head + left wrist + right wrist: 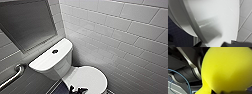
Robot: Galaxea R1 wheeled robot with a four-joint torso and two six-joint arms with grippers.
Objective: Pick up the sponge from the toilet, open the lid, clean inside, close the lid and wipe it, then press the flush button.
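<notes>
The white toilet (56, 63) stands in a tiled corner, its tank top carrying a round flush button (54, 51). The lid (87, 76) lies shut over the bowl. A dark gripper (78, 90) sits at the lid's near edge. In the left wrist view the glossy lid (218, 18) is very close, and my left gripper (213, 45) stands open with the lid's rim running between its dark fingertips (226, 44). The yellow-green sponge (226, 68) looms large in the right wrist view, with my right gripper (223, 92) shut on it.
A metal grab bar (12, 75) is fixed to the wall left of the tank, below a grey framed panel (27, 22). Tiled wall (120, 37) runs close along the toilet's right side. Dark blue floor (179, 36) lies beside the bowl.
</notes>
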